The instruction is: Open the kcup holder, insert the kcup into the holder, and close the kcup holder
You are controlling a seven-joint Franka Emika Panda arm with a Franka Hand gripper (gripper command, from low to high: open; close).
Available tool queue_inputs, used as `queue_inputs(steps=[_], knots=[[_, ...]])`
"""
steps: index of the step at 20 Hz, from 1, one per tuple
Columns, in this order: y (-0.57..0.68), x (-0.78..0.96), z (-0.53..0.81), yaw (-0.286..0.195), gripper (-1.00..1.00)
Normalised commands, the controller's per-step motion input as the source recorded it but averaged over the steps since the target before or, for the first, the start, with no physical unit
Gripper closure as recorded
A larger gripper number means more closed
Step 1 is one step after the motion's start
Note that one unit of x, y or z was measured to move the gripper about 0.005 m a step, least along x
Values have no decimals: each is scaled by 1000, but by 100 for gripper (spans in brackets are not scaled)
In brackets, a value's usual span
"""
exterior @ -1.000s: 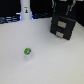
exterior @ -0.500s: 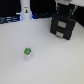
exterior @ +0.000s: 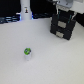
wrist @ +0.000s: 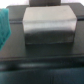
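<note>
— End effector first: where is it, and is it clenched?

— At the kcup holder, far on the exterior view's right, high against the black box. Its fingers are spread, not clenched.

— And going across from the exterior view's left?

— A white bottle-like object stands at the back edge against a dark background. Then the pale tabletop, plain and wide. The kcup sits upright near the middle-left, green top up, well apart from the holder.

— The wrist view?

— A grey metallic block on a dark surface; a teal object at the edge.
</note>
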Motion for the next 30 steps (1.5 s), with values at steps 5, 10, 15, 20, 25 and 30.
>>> queue_inputs(steps=[5,10,15,20,25,30], knots=[[35,-305,-426,5,-100],[46,-305,-293,-6,100],[43,-250,-61,-21,100],[52,-220,-35,-20,100],[-14,69,5,-13,100],[-161,621,200,-50,100]])
